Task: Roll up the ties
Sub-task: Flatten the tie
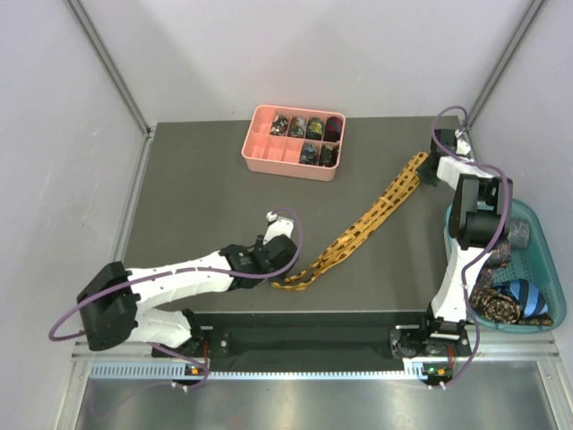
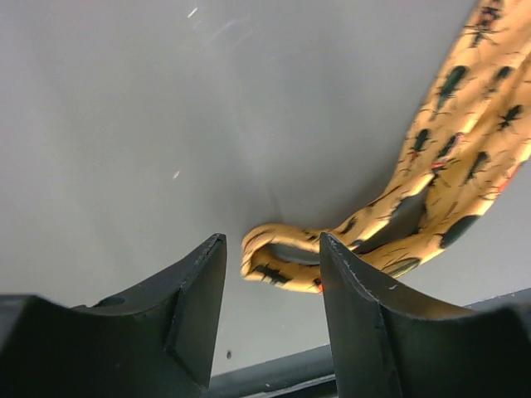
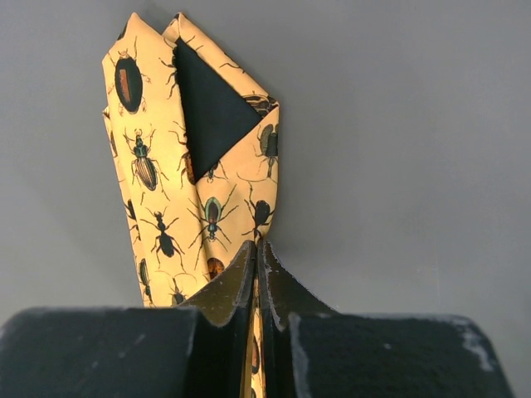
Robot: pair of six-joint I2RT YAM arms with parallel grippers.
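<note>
1. The left gripper (image 1: 281, 269) (image 2: 272, 242) is about half open, its jaws apart and holding nothing.
2. The yellow tie (image 1: 363, 224) (image 2: 431, 191) (image 3: 191, 166) has beetles printed on it. It lies flat on the table (image 1: 206, 197) and runs slantwise from one gripper to the other.
3. One end of the tie is folded into a small loop. In the left wrist view that loop lies in the gap just ahead of the left jaws, closer to the right-hand finger (image 2: 357, 332) than to the other.
4. I cannot tell whether the loop touches that finger; the cloth passes behind its edge.
5. From the loop the tie runs away ahead of the left jaws and off to their right, doubled over itself.
6. The right gripper (image 1: 428, 167) (image 3: 255, 245) is closed tight on the tie's other end, with the cloth pinched between its jaws.
7. Beyond the right jaws this end stands out as a folded point. Its dark lining shows in the fold, and most of the cloth sits left of the jaw line.
8. A pink tray (image 1: 260, 148) sits well ahead of the left jaws, with dark coils (image 1: 309, 130) in its right-hand compartments.
9. A teal basket (image 1: 546, 269) lies behind the right jaws beside that arm, with loose ties (image 1: 506, 300) in it.
</note>
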